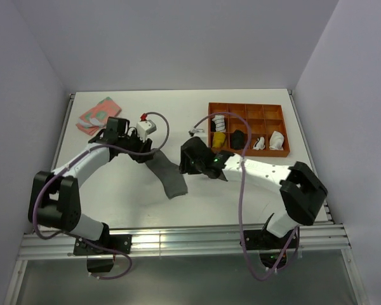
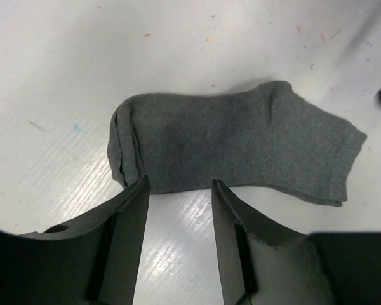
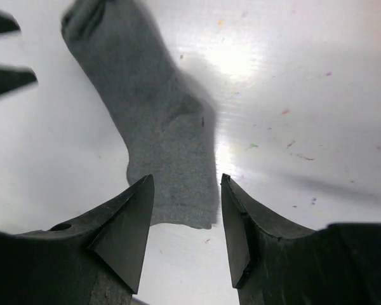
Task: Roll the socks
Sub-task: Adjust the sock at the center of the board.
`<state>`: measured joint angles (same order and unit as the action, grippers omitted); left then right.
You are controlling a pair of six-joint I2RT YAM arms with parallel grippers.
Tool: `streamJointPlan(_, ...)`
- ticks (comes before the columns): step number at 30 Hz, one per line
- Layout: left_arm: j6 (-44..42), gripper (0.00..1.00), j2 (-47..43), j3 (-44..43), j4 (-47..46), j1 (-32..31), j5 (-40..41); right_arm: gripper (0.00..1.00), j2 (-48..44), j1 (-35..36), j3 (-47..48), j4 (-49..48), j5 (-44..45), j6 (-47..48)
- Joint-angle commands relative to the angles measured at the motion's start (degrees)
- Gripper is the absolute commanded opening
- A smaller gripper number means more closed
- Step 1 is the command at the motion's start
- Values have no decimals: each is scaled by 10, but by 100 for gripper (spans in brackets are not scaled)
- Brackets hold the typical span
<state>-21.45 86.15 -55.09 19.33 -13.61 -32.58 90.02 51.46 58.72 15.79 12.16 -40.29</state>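
My grey sock (image 1: 168, 175) lies flat on the bench (image 1: 127, 197), rolling not started. The left end effector (image 2: 178, 184) and right end effector (image 3: 185, 181) sit open, empty.

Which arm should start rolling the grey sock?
Probably left. The right gripper, open, frames the end of the sock. The left gripper sits beside its long edge, ready to pinch.

White links (image 1: 89, 159), black joints (image 1: 54, 203), purple cables (image 1: 241, 190); left tool (image 2: 179, 180) and right tool (image 3: 187, 178) black
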Motion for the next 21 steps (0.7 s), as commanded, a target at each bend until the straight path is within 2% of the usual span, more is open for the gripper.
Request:
streamJointPlan(1,19,50,-87,59,-92,-33,59,54,-72,-60,-35,-52,-34,-23)
streamJointPlan(3,30,52,-127,100,-124,-56,101,55,-108,-90,-53,-64,-65,-22)
streamJointPlan(6,47,53,-157,134,-148,-114,158,55,-130,-125,-47,-48,-62,-12)
streamJointPlan(16,75,52,-188,250,-235,-362,385,55,-143,-146,-48,-16,-32,-4)
streamJointPlan(21,48,52,-214,297,-275,-417,403,55,-143,-149,-61,-17,-20,-7)
